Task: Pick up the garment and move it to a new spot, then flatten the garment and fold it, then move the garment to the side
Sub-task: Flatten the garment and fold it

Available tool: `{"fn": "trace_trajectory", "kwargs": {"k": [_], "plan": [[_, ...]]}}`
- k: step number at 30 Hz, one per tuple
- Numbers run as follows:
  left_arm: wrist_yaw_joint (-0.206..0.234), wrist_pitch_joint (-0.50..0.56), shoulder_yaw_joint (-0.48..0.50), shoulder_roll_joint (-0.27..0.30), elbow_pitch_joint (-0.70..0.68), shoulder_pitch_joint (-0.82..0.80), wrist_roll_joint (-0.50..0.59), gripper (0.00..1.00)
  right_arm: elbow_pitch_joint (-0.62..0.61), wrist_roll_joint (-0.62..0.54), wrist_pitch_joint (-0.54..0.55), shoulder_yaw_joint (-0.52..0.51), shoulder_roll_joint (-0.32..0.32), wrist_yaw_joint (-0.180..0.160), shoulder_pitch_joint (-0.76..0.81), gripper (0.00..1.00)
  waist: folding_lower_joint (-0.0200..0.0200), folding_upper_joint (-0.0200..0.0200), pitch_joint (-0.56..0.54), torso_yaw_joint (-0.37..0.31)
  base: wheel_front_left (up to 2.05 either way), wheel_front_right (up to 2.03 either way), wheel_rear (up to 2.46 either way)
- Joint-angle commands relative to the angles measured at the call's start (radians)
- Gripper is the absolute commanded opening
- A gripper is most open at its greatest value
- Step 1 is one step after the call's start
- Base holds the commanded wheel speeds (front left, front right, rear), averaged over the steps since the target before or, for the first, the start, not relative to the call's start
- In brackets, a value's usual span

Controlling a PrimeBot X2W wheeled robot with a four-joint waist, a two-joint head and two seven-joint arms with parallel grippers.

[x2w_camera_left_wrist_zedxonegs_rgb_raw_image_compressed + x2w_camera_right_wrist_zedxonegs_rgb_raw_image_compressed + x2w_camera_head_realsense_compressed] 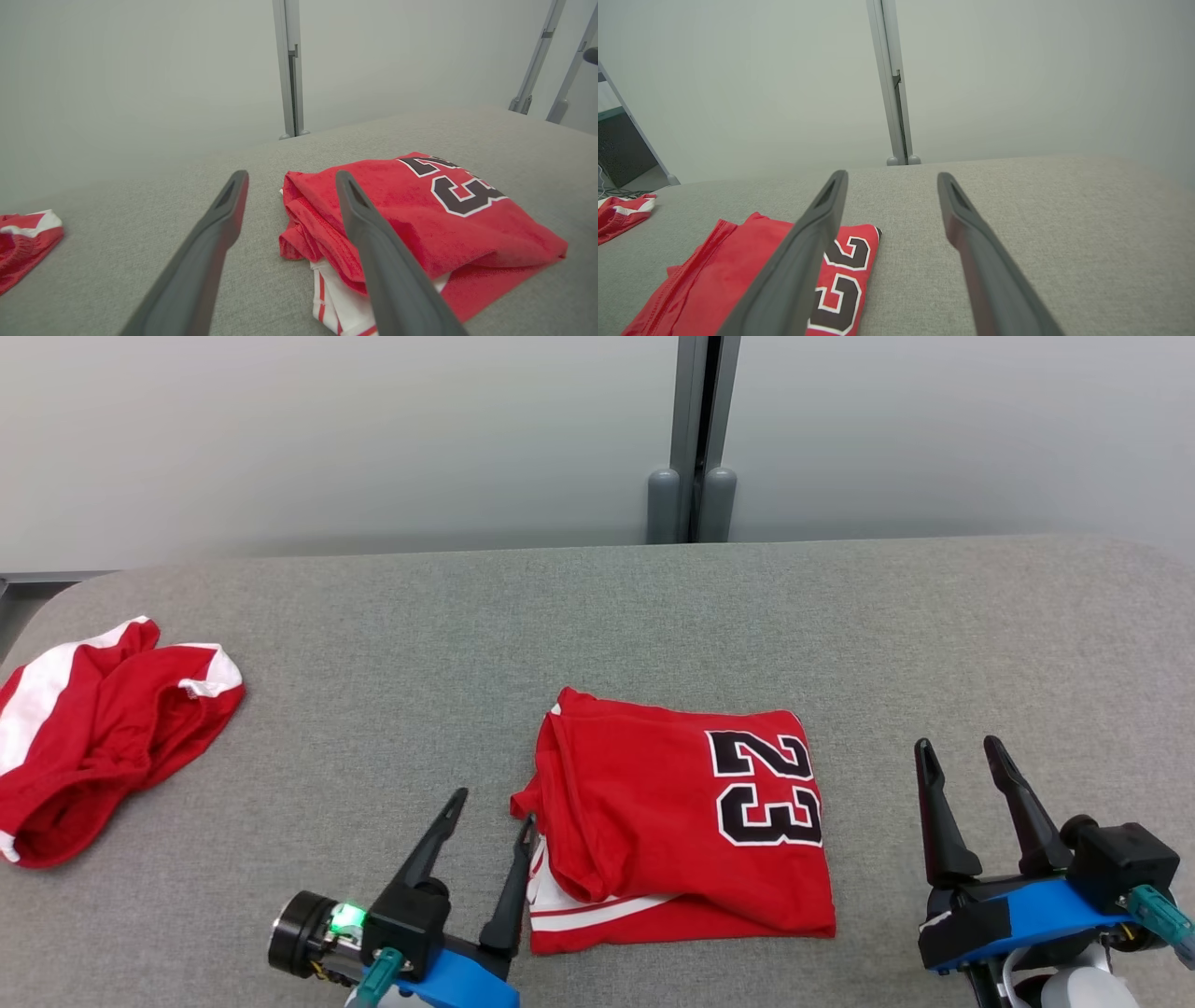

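1. I get bright, even, diffuse light, and the jersey point(672, 821) casts only a faint shadow.
2. No glare on the grey worktop point(597, 616).
3. My wrist views distort: the worktop's far edge bows and the wall post point(892, 93) leans.

Looks like a robotics lab test cell: grey felt-covered tabletop point(467, 616), bare pale partition panels point(327, 429) just behind the tabletop, metal post point(698, 429) between the panels.
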Motion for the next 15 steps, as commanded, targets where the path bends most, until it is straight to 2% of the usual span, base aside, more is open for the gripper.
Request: {"fn": "trace_trajectory", "kwargs": {"k": [1,15], "plan": [[-0.003,0.006,-0.011,0.007,0.004,-0.009,-0.003,1.0,0.001,0.001,-0.002,0.001,0.001,0.0,0.015,1.0,0.0,-0.0001,0.001,-0.001,0.0,0.0,0.0],[-0.007,0.144,-0.271,0.086,0.028,-0.024,-0.117,1.0,0.013,0.004,-0.012,-0.002,0.003,0.0,-0.002,1.0,0.0,-0.0001,0.023,-0.014,0.0,0.0,0.0]]}}
